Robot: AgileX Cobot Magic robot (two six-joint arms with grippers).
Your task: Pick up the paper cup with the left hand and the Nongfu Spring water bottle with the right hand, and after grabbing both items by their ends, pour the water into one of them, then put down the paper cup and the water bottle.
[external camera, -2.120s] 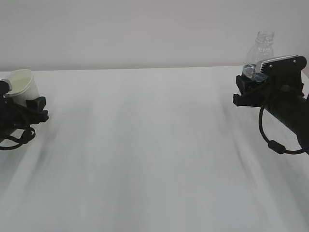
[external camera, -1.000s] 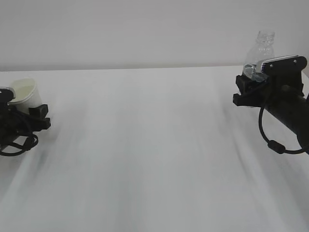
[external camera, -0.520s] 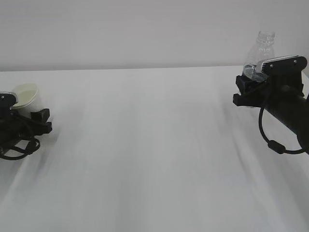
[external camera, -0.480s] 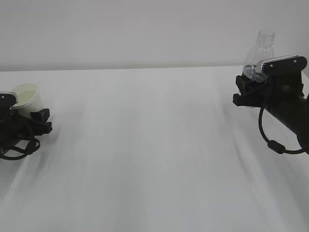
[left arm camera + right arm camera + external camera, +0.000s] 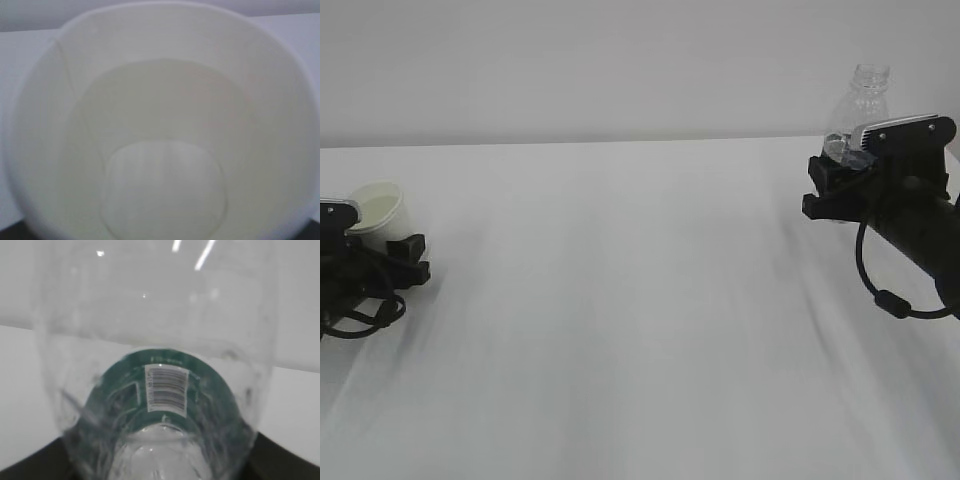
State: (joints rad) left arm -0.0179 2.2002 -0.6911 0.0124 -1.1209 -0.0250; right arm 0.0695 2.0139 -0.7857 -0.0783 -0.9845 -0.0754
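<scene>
I see the left hand point(image 5: 380, 245) closed round the paper cup point(image 5: 375, 207) (white, cream inside), low at the worktop's point(image 5: 620, 300) left edge. Right hand point(image 5: 840, 165) grips the clear, green-labelled Nongfu Spring water bottle point(image 5: 863, 100), upright, far right.

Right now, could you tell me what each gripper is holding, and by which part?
The left gripper holds the paper cup by its lower body; the right gripper holds the water bottle around its lower body.

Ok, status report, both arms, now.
Left gripper holds white tapered paper cup. Right gripper holds clear ribbed plastic bottle, upright. Nothing between them.
</scene>
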